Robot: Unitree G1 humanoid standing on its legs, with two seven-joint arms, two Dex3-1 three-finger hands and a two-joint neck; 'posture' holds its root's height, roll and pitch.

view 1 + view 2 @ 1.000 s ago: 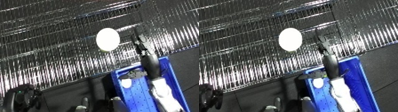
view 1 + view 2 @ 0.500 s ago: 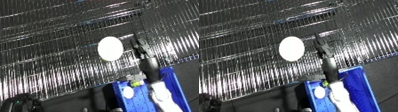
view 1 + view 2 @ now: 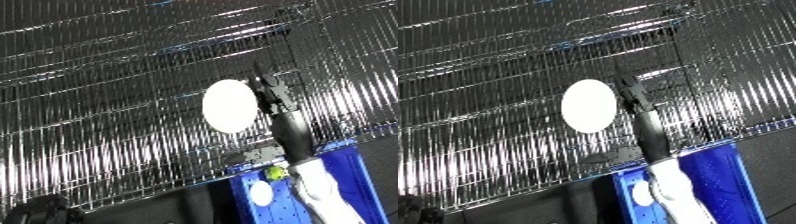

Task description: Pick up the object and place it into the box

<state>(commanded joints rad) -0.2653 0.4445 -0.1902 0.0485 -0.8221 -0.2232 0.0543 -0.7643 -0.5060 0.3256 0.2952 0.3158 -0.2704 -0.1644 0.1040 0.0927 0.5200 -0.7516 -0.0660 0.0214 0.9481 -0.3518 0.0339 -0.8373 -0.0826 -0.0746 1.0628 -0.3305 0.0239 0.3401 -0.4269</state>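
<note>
A storeroom or workshop by the look: wire-mesh shelving (image 3: 115,100) (chrome), blue plastic bin (image 3: 718,175).

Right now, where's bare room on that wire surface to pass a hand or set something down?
The wire mesh left of the white oval object is bare out to the view's edge, and so is the stretch above it. It is crowded at lower right: the right hand reaches up beside the object, and the blue bin below already holds small items.

Wire rack shelving, with contents

Shiny metal wire shelf (image 3: 107,135) running across the view on a slant; one white oval object (image 3: 588,105) on its grid; blue bin (image 3: 355,172) at its lower right edge.
</note>
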